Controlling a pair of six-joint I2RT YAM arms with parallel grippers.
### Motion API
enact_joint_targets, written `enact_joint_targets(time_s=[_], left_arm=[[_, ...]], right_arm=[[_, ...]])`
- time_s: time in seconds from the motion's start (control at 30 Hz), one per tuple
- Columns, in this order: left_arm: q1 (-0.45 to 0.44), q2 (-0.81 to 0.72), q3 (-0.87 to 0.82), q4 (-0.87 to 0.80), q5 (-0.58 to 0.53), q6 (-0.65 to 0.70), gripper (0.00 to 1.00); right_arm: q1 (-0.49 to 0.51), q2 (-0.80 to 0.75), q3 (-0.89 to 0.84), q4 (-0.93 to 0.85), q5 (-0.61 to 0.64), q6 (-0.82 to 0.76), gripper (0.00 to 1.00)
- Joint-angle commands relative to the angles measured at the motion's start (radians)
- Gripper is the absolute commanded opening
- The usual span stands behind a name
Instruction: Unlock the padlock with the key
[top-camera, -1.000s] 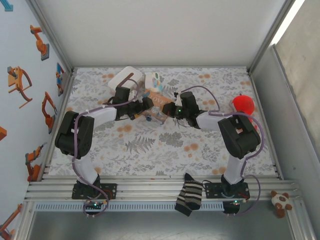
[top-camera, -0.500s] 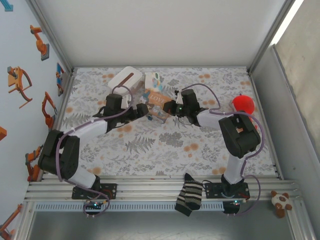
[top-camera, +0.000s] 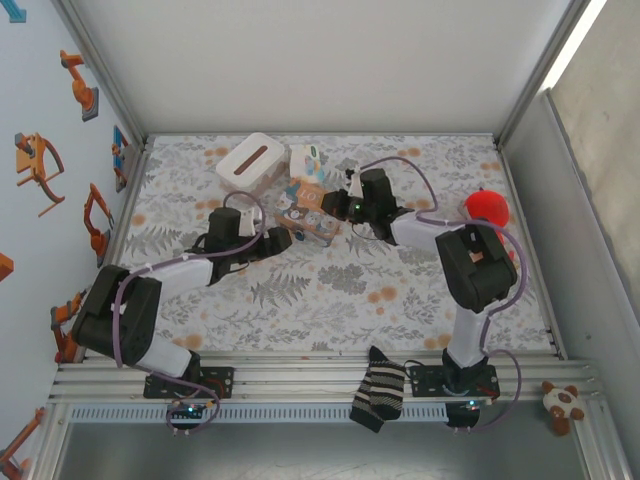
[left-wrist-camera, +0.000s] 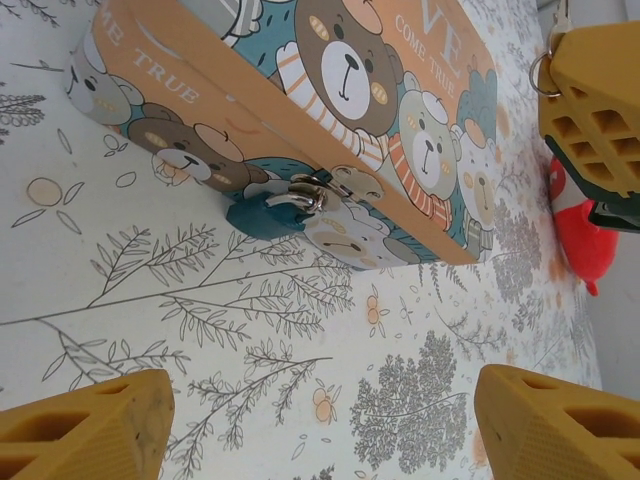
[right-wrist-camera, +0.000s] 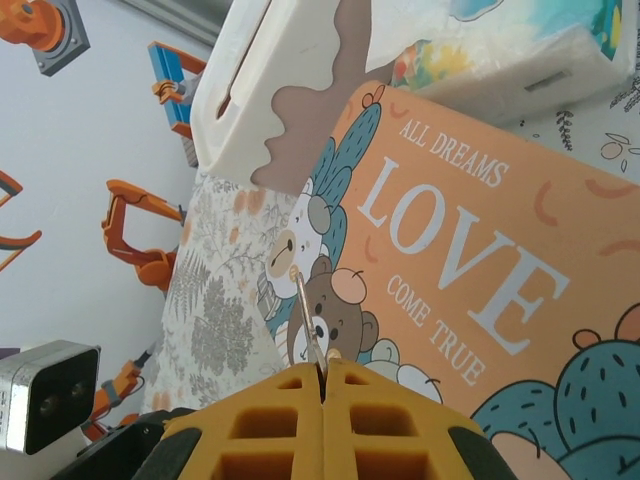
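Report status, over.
Left gripper open, empty, facing padlock. Right gripper shut on key, by the box. Padlock on box's hasp, nothing in front of it.

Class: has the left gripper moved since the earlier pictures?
Yes. The left gripper has drawn back toward the near edge of the table, away from the white tissue box.

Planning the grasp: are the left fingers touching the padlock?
No, the left fingers stand clear, with bare tablecloth between them and the padlock.
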Motion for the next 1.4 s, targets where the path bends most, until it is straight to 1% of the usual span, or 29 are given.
enact_joint_targets(time_s=[0.0, 0.13, 0.27, 0.37, 0.43, 0.53, 0.83, 1.1, 1.2, 1.37], left_arm=[[0.003, 0.059, -0.009, 0.128, 0.062, 0.021, 0.74], [0.006, 0.155, 0.002, 0.237, 0.101, 0.017, 0.68], [0.006, 0.215, 0.02, 0.277, 0.102, 0.025, 0.65], [0.006, 0.255, 0.026, 0.34, 0.105, 0.022, 0.63], [0.007, 0.281, 0.045, 0.347, 0.108, 0.028, 0.62], [0.01, 0.322, 0.085, 0.341, 0.121, 0.045, 0.58], [0.024, 0.438, 0.154, 0.418, 0.159, 0.04, 0.5], [0.008, 0.504, 0.141, 0.533, 0.204, -0.027, 0.42], [0.006, 0.503, 0.141, 0.532, 0.205, -0.028, 0.41], [-0.007, 0.509, 0.178, 0.471, 0.211, -0.012, 0.4]], right_arm=[[-0.002, 0.029, 0.03, 0.015, -0.011, 0.01, 0.0], [-0.002, 0.052, 0.045, -0.005, -0.022, 0.0, 0.0], [-0.002, 0.058, 0.049, -0.055, -0.013, -0.022, 0.0], [-0.002, 0.053, 0.05, -0.094, -0.006, -0.044, 0.0], [-0.002, 0.051, 0.052, -0.112, -0.001, -0.058, 0.0], [-0.002, 0.049, 0.055, -0.135, 0.005, -0.069, 0.0], [-0.002, 0.06, 0.064, -0.168, 0.007, -0.087, 0.0], [-0.002, 0.064, 0.073, -0.196, 0.006, -0.105, 0.0], [-0.002, 0.066, 0.073, -0.194, 0.006, -0.103, 0.0], [-0.002, 0.057, 0.067, -0.192, 0.009, -0.104, 0.0]])
